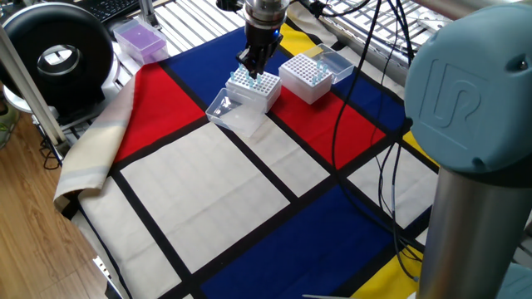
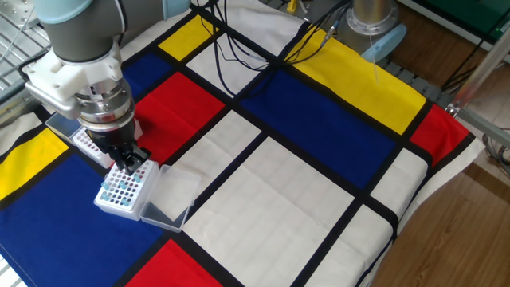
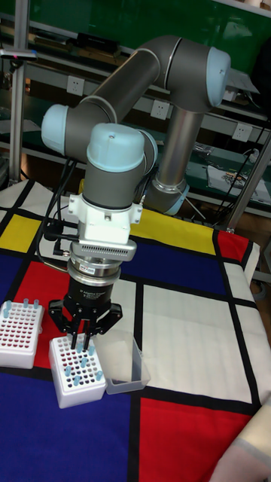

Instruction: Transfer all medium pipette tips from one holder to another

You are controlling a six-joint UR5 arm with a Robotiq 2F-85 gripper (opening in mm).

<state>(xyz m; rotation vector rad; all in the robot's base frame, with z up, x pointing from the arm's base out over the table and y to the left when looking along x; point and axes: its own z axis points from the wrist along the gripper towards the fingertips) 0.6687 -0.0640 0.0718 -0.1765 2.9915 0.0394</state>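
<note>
The gripper [image 3: 83, 340] is seen lowered over the nearer white holder [image 3: 75, 373] on a cloth [image 2: 319, 199] of red, blue, yellow and white blocks. Its fingers [image 3: 78, 336] are drawn close together at the holder's back edge; whether anything is held between them cannot be told. Medium pipette tips [image 3: 77, 368] are seated upright across that holder, whose clear lid [image 3: 124, 365] is laid open beside it. A second holder [image 3: 18, 334], set just beside the first, is shown with a few tips along one edge. A purple box [image 1: 140, 39] is seen apart at the cloth's edge.
</note>
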